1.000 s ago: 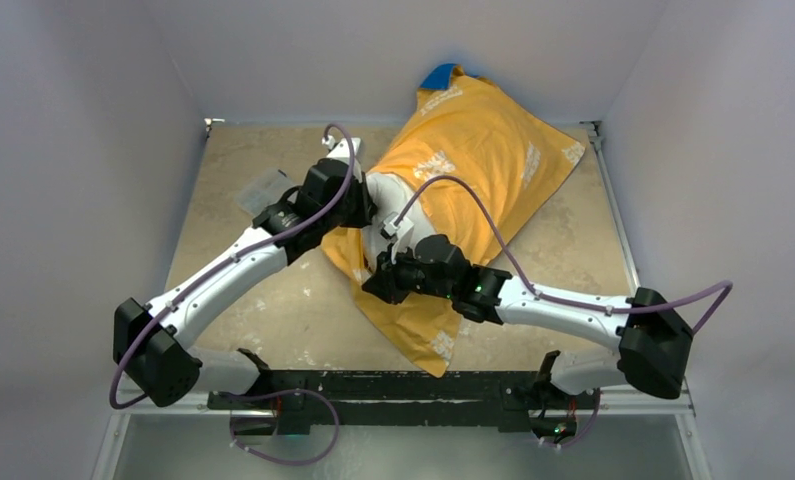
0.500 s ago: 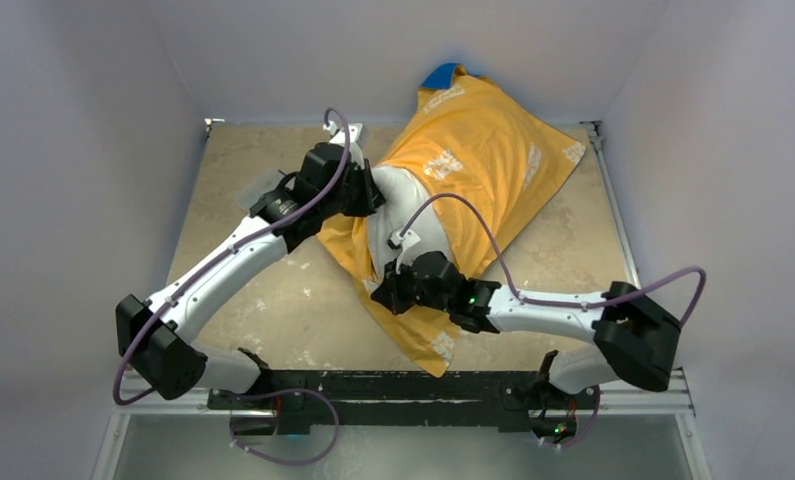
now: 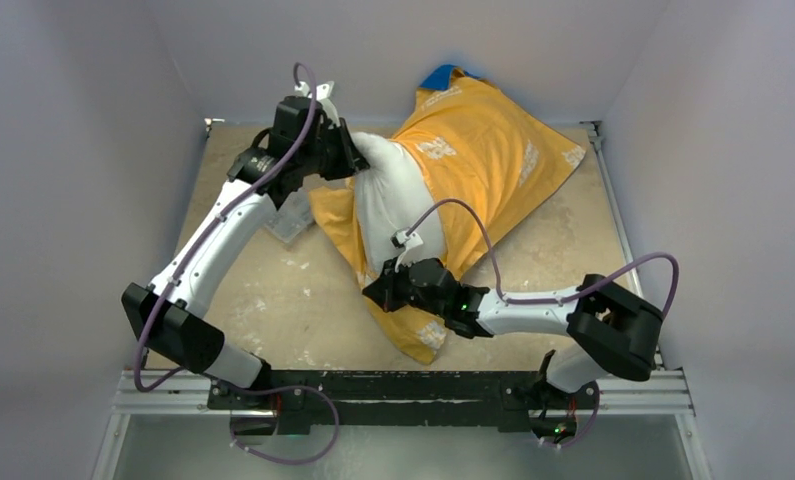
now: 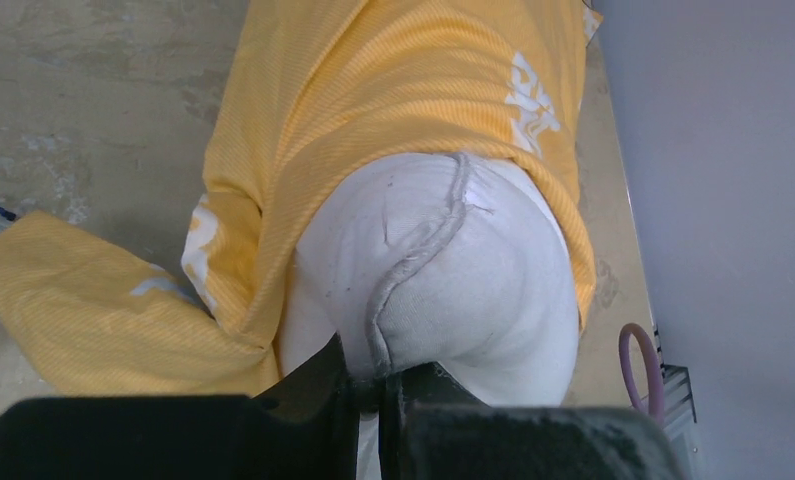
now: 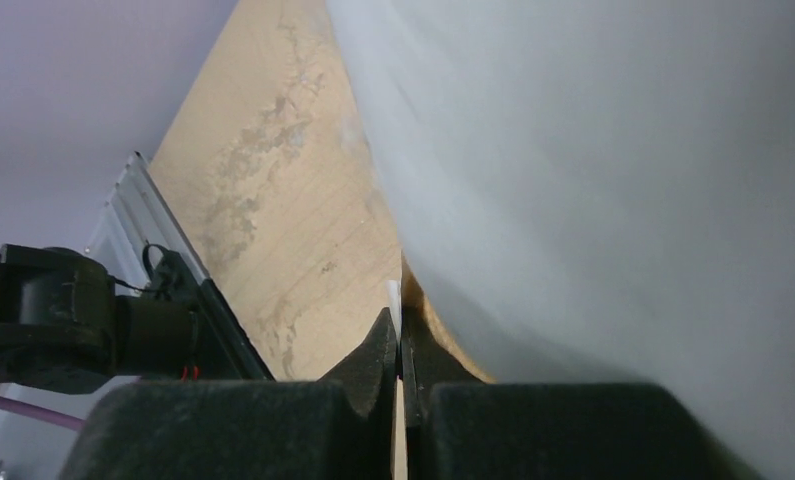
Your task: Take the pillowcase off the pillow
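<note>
From the top view, the pillow [image 3: 391, 205] lies slanted across the far half of the table [image 3: 273, 290]. Its white near-left end is bare, and the rest sits inside the orange-yellow pillowcase [image 3: 493, 150], which runs up to the back wall. My left hand [image 3: 351, 155] is at the bare end's far-left corner, closed on the white fabric. My right hand [image 3: 378, 292] is at the near end of the pillowcase, on the loose orange flap spread below the pillow. A clear plastic piece [image 3: 291, 215] lies on the table under my left forearm, just beside the flap.

In the left wrist view, the pillow bulges out of the pillowcase mouth straight ahead of the hand. The fingers are pinched shut on the raised seam of the white corner. The orange fabric is bunched back around the bulge and trails off to the left across the table. A purple cable [image 4: 635, 362] loops at the right, by the wall.

In the right wrist view, the pillow fills the right side as a blurred white mass, pressing close against the hand. The fingers are closed almost flat on a thin edge of fabric, with orange cloth showing just beside the tip. Bare table stretches to the left.
</note>
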Motion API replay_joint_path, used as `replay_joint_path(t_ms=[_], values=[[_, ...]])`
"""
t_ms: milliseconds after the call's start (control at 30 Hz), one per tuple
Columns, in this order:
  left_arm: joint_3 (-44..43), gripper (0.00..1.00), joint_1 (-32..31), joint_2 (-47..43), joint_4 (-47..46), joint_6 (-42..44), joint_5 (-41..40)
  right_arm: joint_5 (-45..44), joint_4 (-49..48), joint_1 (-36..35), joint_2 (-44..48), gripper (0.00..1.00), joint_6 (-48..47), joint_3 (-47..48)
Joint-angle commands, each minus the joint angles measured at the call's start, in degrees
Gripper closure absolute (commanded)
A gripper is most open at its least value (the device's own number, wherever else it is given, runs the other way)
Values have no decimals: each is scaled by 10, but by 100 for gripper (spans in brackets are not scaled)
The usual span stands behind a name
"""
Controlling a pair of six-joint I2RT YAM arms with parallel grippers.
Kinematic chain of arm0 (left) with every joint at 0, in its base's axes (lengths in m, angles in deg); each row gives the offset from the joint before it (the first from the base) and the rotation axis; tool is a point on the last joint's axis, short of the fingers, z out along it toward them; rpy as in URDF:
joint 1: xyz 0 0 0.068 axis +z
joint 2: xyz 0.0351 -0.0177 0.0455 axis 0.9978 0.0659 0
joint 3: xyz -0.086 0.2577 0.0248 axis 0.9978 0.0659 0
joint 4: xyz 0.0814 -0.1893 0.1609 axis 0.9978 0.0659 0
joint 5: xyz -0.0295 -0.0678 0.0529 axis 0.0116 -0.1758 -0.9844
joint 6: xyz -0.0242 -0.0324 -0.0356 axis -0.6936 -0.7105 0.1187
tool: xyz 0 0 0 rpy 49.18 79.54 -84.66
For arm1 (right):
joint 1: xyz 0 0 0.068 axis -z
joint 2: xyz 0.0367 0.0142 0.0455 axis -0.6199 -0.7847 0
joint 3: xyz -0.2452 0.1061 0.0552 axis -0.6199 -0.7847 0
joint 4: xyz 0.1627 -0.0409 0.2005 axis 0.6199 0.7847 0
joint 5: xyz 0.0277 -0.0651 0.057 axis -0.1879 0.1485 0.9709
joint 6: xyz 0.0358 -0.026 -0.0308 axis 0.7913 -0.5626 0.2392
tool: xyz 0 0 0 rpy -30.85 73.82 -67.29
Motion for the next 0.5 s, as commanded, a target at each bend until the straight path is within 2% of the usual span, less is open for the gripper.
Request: replay_joint_path(t_ms=[0, 200, 300, 367, 467], values=[[-87, 100, 75, -17, -173, -23, -11, 55, 65, -30, -18, 100, 58, -42], [-54, 99, 135, -11, -161, -18, -15, 53, 41, -31, -9, 100, 65, -53], [-24, 79, 136, -14, -142, -12, 3, 46, 30, -31, 0, 100, 64, -40], [33, 60, 136, -42, -161, -24, 20, 40, 22, -31, 3, 100, 61, -26], [132, 37, 135, -108, -183, -30, 16, 38, 9, -31, 4, 100, 57, -8]])
